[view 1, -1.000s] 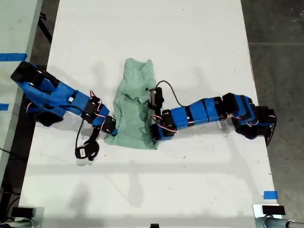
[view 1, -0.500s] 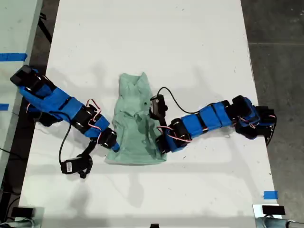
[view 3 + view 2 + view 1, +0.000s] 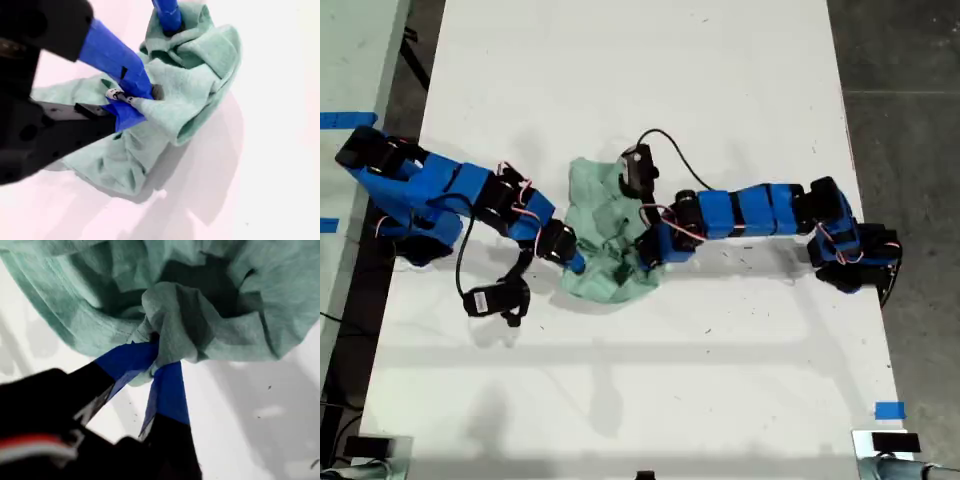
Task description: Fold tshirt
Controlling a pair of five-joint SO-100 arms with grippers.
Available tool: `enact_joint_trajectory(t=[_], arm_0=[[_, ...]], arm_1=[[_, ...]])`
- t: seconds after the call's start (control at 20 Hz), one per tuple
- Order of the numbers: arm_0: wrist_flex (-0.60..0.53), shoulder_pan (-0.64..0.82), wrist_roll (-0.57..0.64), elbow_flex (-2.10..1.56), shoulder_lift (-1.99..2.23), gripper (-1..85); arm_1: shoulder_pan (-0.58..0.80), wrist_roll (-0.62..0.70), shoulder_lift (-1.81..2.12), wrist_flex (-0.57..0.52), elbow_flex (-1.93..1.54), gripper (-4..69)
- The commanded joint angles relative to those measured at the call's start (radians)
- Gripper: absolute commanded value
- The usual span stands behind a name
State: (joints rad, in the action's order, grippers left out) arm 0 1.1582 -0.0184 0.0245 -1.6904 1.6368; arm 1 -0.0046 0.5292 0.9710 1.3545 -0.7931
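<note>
Between the two arms on the table (image 3: 740,400), you had the tshirt (image 3: 605,245) bunched, my first gripper (image 3: 159,354) and my second gripper (image 3: 131,102) each pinching a fold from opposite sides.

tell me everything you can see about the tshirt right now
The tshirt is plain pale mint-green cloth, soft and wrinkly, with no print visible. It lies bunched in a crumpled heap on the white table, between the two blue arms in the exterior view, not flat or neatly folded. My first gripper is shut on a gathered fold of it, and my second gripper pinches another fold. Part of the cloth looks lifted; the rest rests on the table.
</note>
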Motion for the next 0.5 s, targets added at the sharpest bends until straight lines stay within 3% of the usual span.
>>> enact_joint_trajectory(t=[0.0,0.45], arm_0=[[0.052,0.138,0.103,0.029,0.103,0.1],[0.06,0.474,0.264,-0.031,0.109,0.1]], arm_1=[[0.101,0.095,0.115,0.014,0.087,-1.9],[0.314,0.242,0.075,-0.189,0.077,-1.9]])
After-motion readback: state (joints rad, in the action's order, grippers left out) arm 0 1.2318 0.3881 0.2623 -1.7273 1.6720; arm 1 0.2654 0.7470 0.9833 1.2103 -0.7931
